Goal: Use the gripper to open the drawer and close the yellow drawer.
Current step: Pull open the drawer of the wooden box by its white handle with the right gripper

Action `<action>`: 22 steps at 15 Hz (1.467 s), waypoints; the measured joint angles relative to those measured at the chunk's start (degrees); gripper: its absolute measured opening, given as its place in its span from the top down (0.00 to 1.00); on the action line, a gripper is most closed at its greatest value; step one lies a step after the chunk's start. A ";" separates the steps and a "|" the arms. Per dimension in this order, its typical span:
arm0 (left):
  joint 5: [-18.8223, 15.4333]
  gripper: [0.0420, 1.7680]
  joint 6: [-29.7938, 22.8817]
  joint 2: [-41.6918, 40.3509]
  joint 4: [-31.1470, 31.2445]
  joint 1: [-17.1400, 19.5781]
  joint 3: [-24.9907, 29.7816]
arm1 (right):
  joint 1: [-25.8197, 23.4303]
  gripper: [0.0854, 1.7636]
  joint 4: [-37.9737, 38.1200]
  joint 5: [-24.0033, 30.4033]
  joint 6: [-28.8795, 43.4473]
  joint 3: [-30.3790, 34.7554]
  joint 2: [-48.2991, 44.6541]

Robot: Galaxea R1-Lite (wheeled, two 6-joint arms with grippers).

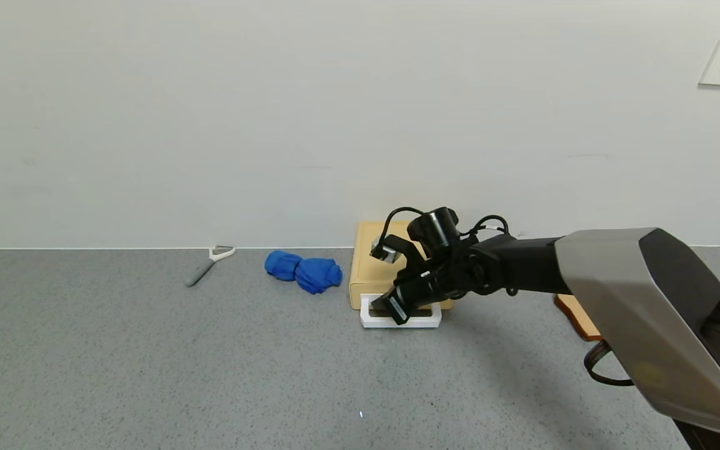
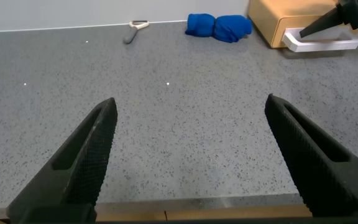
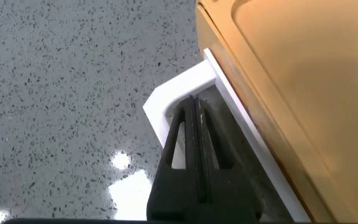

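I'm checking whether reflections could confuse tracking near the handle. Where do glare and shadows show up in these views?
Right wrist view: bright glare patches on the speckled grey countertop beside the shut right tool and outside the white rectangular loop handle. Head view: a soft arm shadow falls on the counter. Left wrist view: only tiny glints; the open left tool hovers.

Right arm [image 1: 635,300]: grey shell over black housing, faint yellow mark low on shell. Black wrist, cylindrical camera, looping black cables. Right gripper [image 1: 391,307]: black, tapered fingers. Left gripper [image 2: 191,162]: black fingers, ribbed inner pads.
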 joint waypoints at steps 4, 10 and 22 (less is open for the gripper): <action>0.00 0.03 -0.02 -0.01 0.00 0.00 0.00 | 0.07 0.98 -0.50 -0.22 0.24 0.00 0.80; 0.00 0.03 -0.02 -0.01 0.00 0.00 0.00 | 0.71 0.98 0.33 -0.96 2.96 0.00 0.83; 0.00 0.03 0.00 -0.01 0.00 0.00 0.00 | 1.88 0.98 6.91 -3.83 7.44 -0.02 0.09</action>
